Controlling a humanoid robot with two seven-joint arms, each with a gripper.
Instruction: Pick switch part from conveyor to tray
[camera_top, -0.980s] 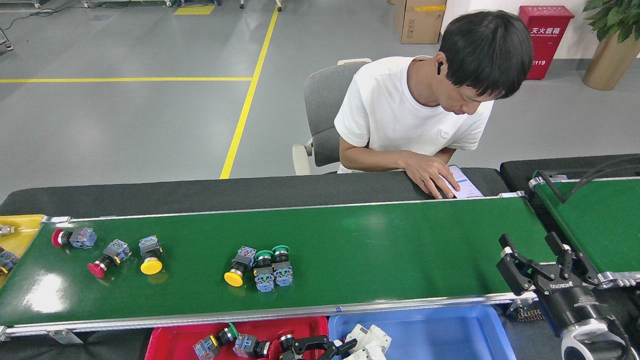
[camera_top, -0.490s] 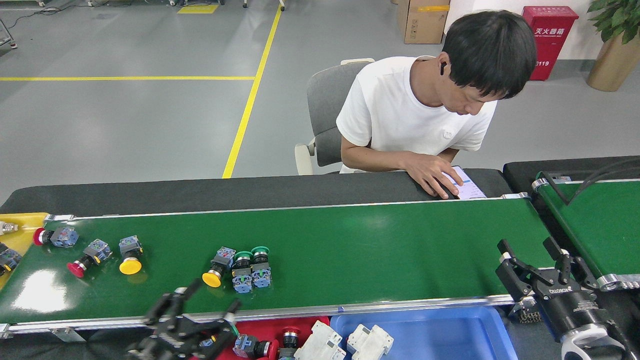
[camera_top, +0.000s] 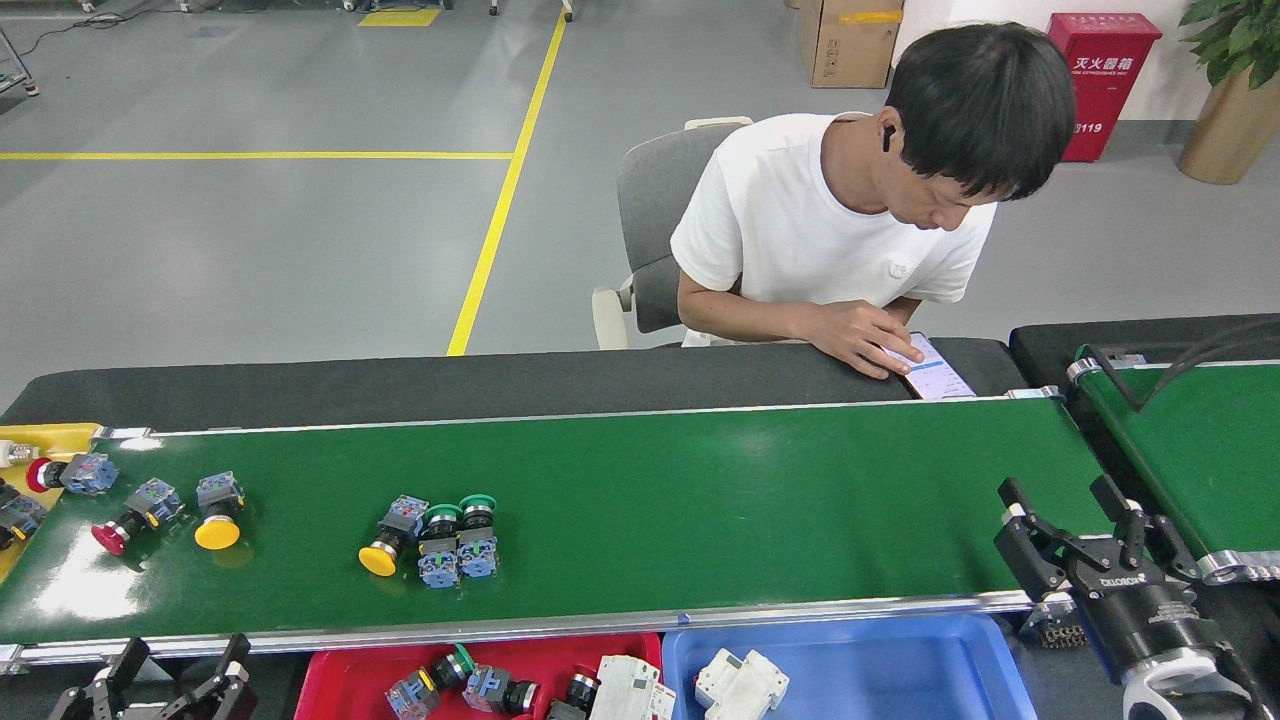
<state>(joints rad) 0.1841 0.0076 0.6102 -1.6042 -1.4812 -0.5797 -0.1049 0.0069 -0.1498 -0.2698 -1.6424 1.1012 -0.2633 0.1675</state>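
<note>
The red box (camera_top: 1103, 80) by the wall carries white Chinese characters 灭火器箱 and the number 119.

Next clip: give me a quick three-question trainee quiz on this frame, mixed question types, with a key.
1. True or false: the right gripper hovers open over the right end of the conveyor.
2. Multiple choice: the two green-capped switches on the belt lie A) touching side by side, B) at opposite ends, C) in the blue tray.
3. Fill in: the white parts in the blue tray sit in its ____ corner, near the red tray.

Key: 1 true; 2 A; 3 left. The left gripper sits below the belt's near rail, jaws apart, holding nothing.
</note>
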